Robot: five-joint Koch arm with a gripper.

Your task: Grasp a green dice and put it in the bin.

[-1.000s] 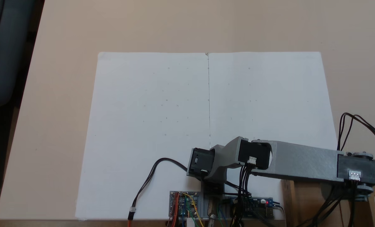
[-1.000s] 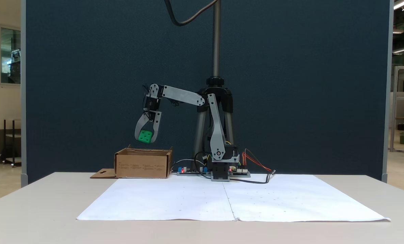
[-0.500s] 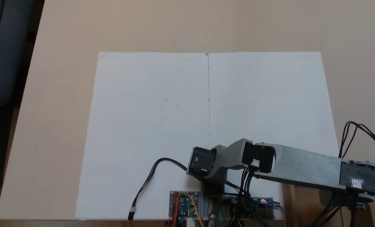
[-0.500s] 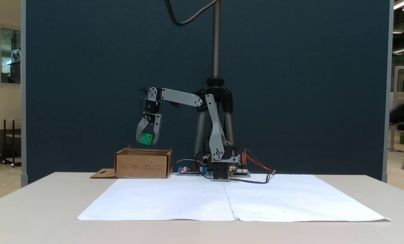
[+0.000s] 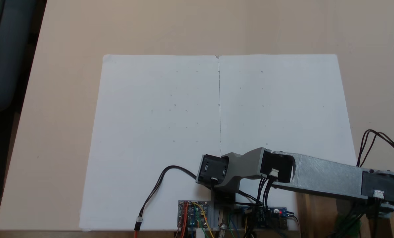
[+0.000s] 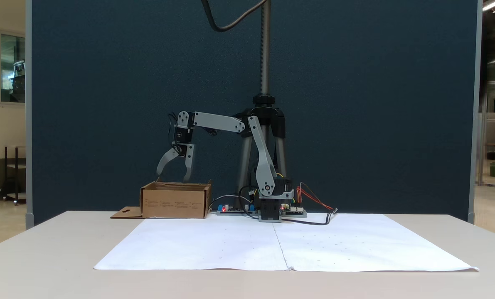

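In a fixed view my gripper [image 6: 172,176] hangs open just above the bin [image 6: 174,202], a brown cardboard box at the table's back left, with nothing between its spread fingers. Seen from above, my forearm reaches to the lower right over the bin [image 5: 307,211]. There the green dice [image 5: 349,226] shows as a blurred green patch inside the box, partly behind black cables. From the front, the bin's walls hide the dice.
A large white paper sheet [image 5: 216,115] covers the middle of the beige table. Circuit boards and wires [image 5: 197,215] sit by my base. A tripod [image 6: 264,124] stands behind the arm. The bin's flap [image 6: 126,213] lies flat beside it.
My gripper has opened and let go of the green dice, which has dropped out of the fingers into the bin. The arm stayed over the box.
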